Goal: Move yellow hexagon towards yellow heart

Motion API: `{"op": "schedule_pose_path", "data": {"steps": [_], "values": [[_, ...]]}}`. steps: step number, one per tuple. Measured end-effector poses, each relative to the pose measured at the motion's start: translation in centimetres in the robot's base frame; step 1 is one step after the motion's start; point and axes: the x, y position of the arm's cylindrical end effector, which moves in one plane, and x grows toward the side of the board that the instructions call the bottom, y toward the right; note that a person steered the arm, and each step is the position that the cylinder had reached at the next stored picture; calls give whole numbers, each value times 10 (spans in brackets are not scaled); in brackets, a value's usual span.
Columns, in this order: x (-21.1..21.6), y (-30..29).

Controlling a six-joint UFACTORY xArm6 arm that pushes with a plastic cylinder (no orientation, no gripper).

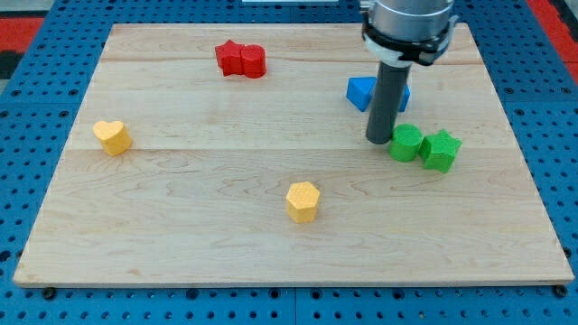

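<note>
the tabletop (181, 226) is a pale wooden board with visible grain and plank seams, lying on a blue perforated base (27, 135). nothing here works as a container; every block sits loose on the wood. there is no gripper on this arm, only a straight dark rod under a grey metal collar, so nothing is pinched or held.

my tip (377, 142) rests on the wood towards the tabletop's right edge, just left of the green round-edged block (405, 143) and very close to it; contact cannot be told. a green star-like block (441, 150) touches that one on its right. a blue block (362, 92), partly hidden behind the rod, lies just above.

the yellow hexagon (302, 200) sits near the middle of the bottom edge, well apart from my tip. the yellow heart (112, 136) lies near the left edge. two red blocks (240, 60), touching each other, sit near the top edge.
</note>
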Motion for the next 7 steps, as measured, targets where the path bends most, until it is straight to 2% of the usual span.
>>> {"op": "schedule_pose_path", "data": {"steps": [2,5,6,7], "values": [[2,-3],[110,-20],[120,-53],[104,-113]]}}
